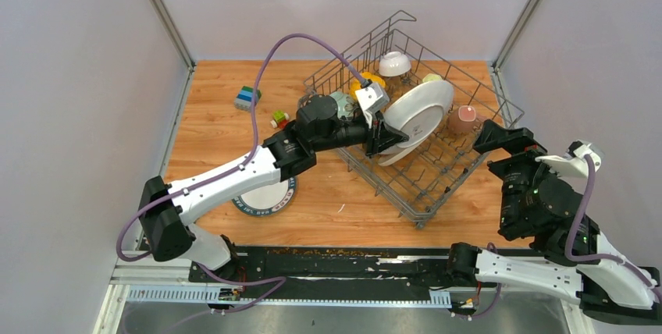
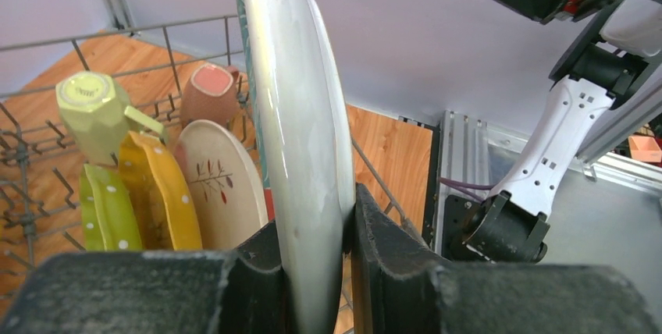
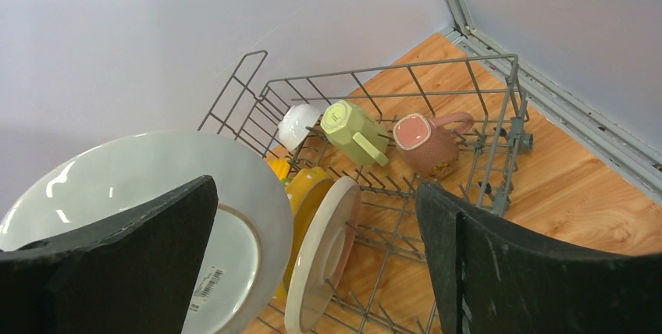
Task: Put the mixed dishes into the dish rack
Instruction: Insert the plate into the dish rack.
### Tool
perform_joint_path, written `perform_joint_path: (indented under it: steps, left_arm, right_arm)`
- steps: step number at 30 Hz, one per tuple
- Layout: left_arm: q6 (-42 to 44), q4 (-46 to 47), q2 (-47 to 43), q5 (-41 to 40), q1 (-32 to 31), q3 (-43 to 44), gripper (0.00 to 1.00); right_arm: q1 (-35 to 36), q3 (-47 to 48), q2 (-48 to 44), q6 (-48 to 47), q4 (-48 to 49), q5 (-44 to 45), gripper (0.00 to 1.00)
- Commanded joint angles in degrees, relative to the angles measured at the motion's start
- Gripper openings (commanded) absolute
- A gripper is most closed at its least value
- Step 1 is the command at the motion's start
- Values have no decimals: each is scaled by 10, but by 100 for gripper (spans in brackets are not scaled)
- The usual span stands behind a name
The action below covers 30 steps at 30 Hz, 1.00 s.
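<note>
The grey wire dish rack stands at the back right of the table. My left gripper is shut on the rim of a large pale-grey plate and holds it on edge over the rack's middle. In the left wrist view the plate stands between my left gripper's jaws, next to a cream-pink leaf plate, a yellow plate and a lime-green dotted plate. My right gripper is open and empty at the rack's right side.
In the rack are a white bowl, a pale-green mug and a pink mug. A blue-rimmed plate lies on the table under my left arm. Toy blocks sit at the back left. Walls close three sides.
</note>
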Motion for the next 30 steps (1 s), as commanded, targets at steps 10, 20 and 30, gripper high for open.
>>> perform_joint_path:
  steps: [10, 20, 30]
  left_arm:
    - [-12, 73, -5, 26, -43, 73, 0]
    - [-62, 144, 46, -42, -49, 25, 0]
    - [-58, 152, 135, -87, -52, 46, 0]
  right_arm:
    - [-2, 20, 0, 23, -18, 5, 100]
    - [-2, 26, 0, 33, -20, 5, 100]
    - [-2, 31, 20, 42, -22, 4, 100]
